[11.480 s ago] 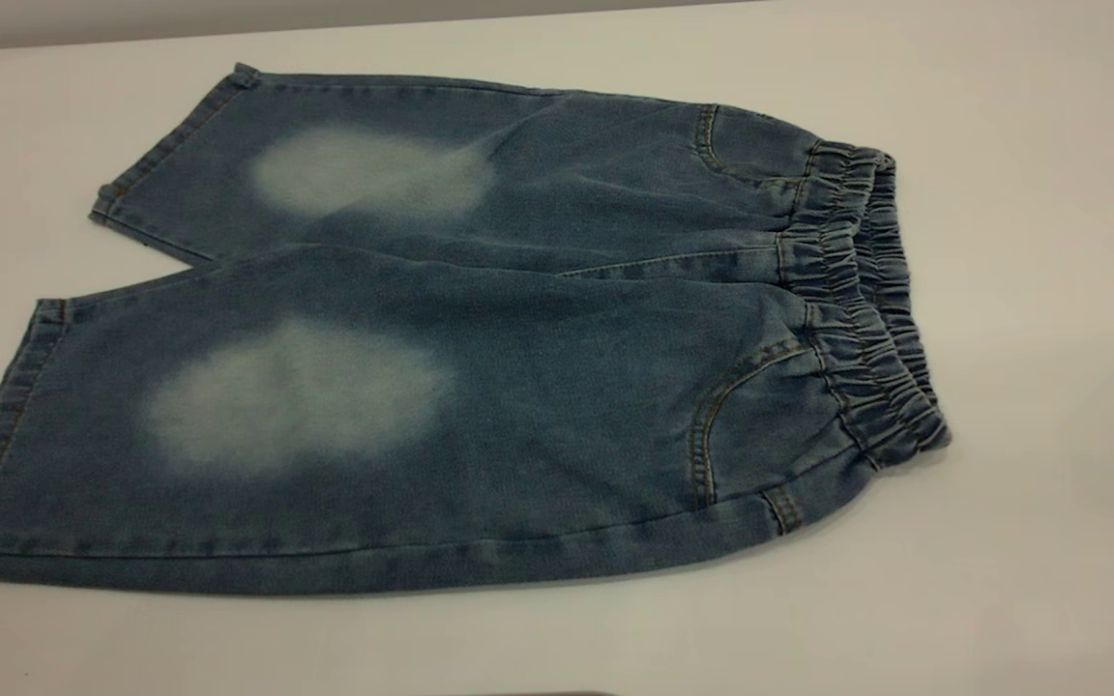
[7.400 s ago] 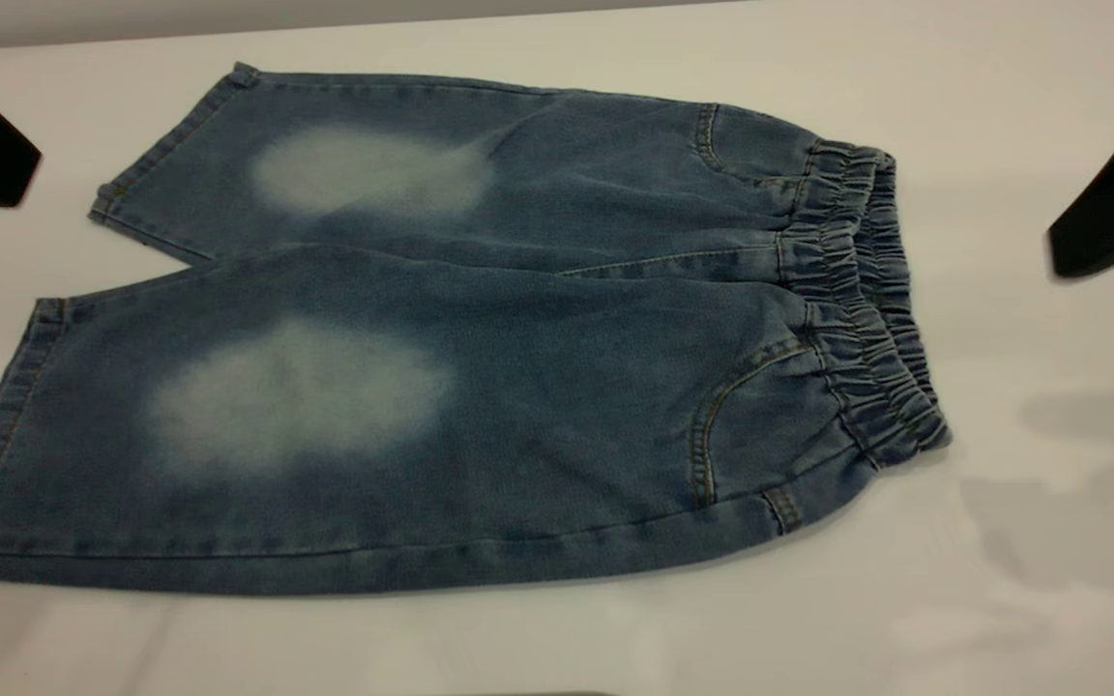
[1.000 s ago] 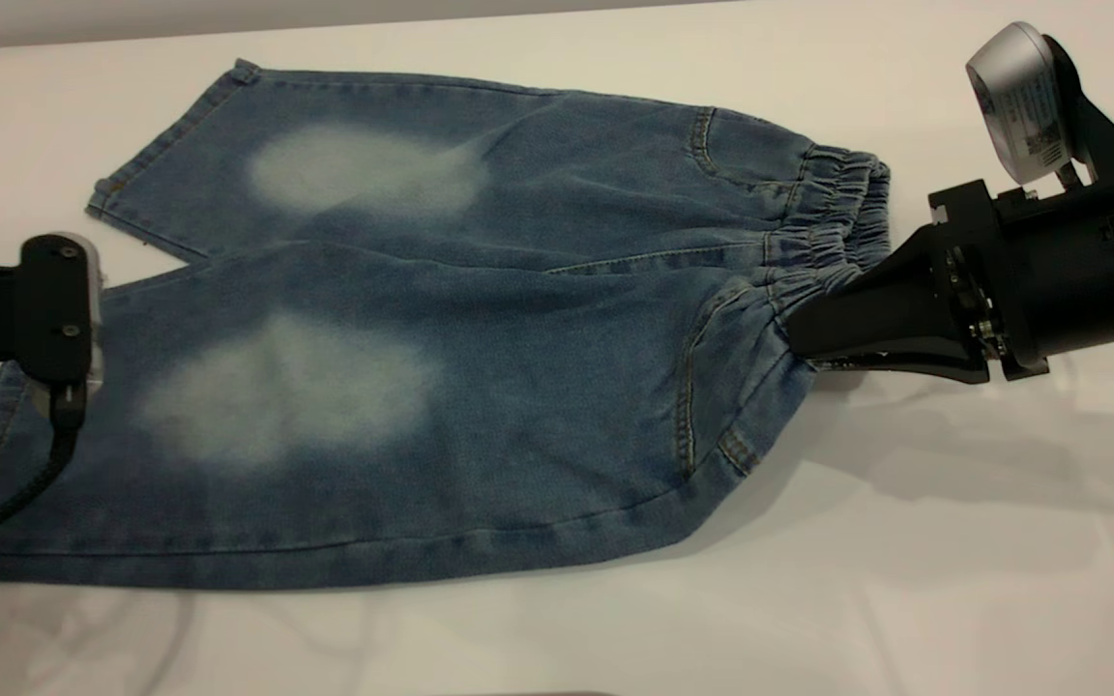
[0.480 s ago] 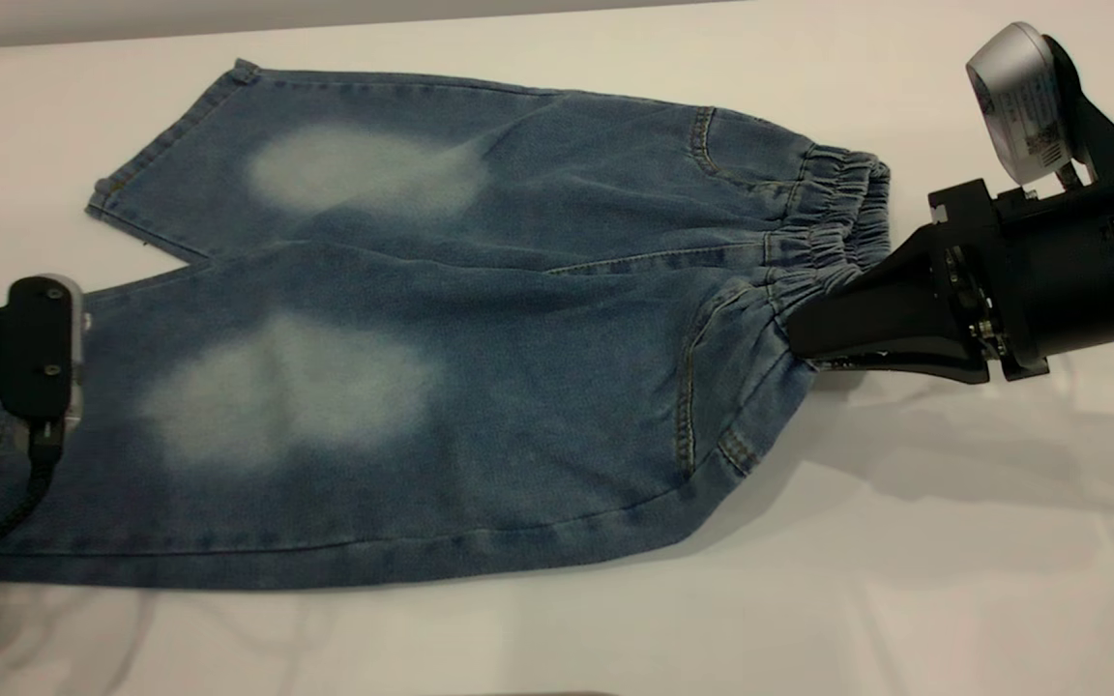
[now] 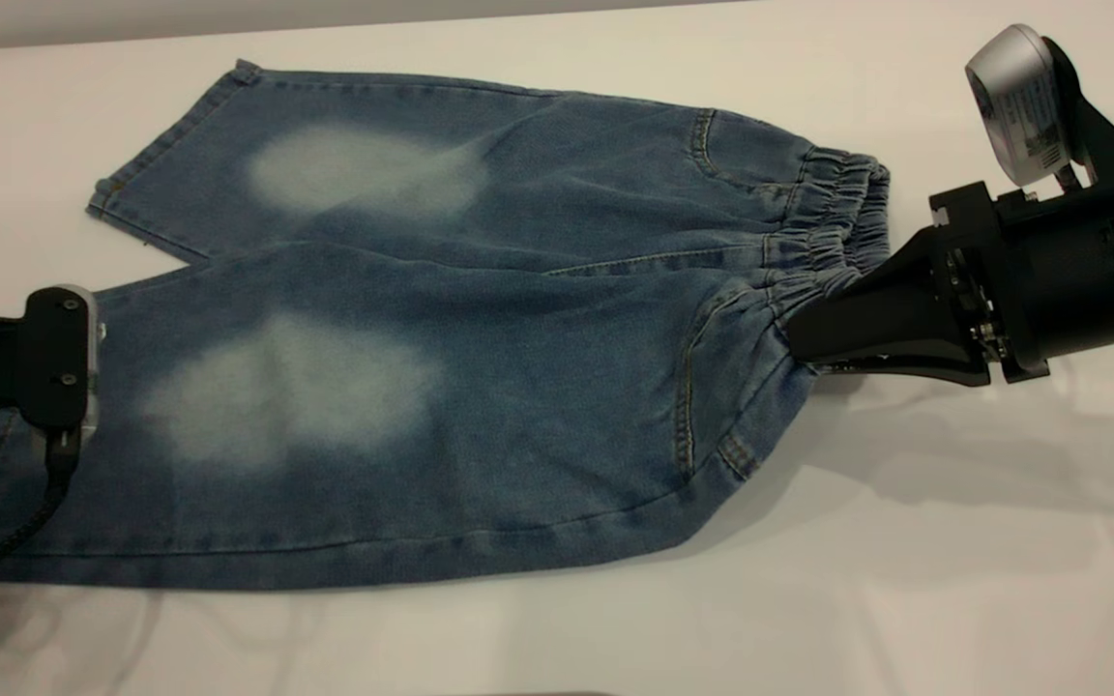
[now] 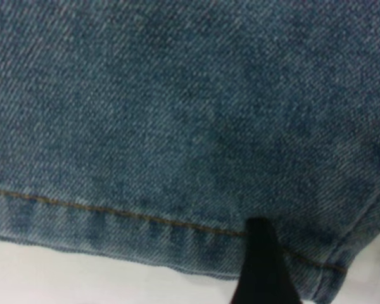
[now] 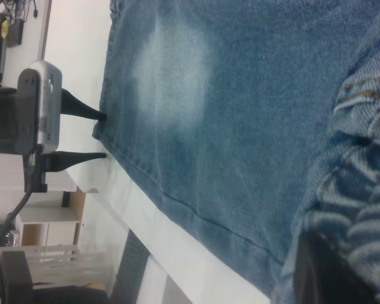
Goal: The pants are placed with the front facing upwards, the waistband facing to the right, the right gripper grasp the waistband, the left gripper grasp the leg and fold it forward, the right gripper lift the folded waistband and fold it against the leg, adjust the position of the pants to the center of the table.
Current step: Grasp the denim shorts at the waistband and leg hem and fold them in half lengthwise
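Pants (image 5: 480,387): lying flat on the white table (image 5: 905,599), front up, legs pointing left. Left gripper (image 7: 101,134): sitting at the near leg's hem at the left edge, jaws spread apart, one finger (image 6: 261,266) lying on the denim. Right gripper (image 5: 799,338): clamping the bunched waistband (image 5: 828,242) at the right. Far leg: lying flat, untouched.
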You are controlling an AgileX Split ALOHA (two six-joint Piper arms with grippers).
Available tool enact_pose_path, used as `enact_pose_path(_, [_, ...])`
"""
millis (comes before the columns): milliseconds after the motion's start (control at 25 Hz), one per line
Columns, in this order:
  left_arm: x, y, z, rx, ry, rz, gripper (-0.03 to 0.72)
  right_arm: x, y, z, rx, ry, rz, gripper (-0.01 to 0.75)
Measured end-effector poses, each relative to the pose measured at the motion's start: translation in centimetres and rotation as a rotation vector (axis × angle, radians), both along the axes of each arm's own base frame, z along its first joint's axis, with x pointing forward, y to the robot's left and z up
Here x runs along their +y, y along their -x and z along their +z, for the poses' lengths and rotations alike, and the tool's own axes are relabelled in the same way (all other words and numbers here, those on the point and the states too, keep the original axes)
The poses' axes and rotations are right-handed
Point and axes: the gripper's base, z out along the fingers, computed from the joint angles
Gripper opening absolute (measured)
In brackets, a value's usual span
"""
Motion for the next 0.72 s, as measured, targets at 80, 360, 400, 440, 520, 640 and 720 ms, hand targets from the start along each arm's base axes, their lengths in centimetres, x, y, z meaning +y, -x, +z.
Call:
enact_pose_path(80, [0.0, 0.0, 0.0, -0.002, -0.001, -0.007, 0.35, 0.0, 0.0, 0.0, 0.0, 0.0, 0.001, 0.041])
enact_pose_path(360, [0.0, -0.2, 0.1, -0.016, 0.006, 0.015, 0.05, 0.1, 0.1, 0.1, 0.002, -0.018, 0.008, 0.041])
enact_pose_path(400, [-0.1, -0.2, 0.2, -0.023, 0.009, 0.019, 0.05, 0.1, 0.1, 0.2, 0.002, -0.03, 0.009, 0.041])
enact_pose_path(440, [-0.1, -0.3, 0.4, -0.034, 0.012, 0.021, 0.049, 0.2, 0.1, 0.4, 0.005, -0.039, 0.01, 0.041])
enact_pose_path(520, [-0.2, -0.5, 1.0, -0.071, 0.028, 0.031, 0.048, 0.2, 0.1, 0.9, 0.006, -0.045, 0.017, 0.041])
enact_pose_path(640, [-0.3, -1.0, 3.4, -0.176, 0.052, 0.042, 0.048, -0.1, 0.1, 2.5, 0.002, -0.05, 0.041, 0.041])
enact_pose_path(720, [-0.4, -1.2, 5.4, -0.259, 0.069, 0.065, 0.048, -0.6, -0.1, 3.8, 0.014, -0.058, 0.023, 0.041])
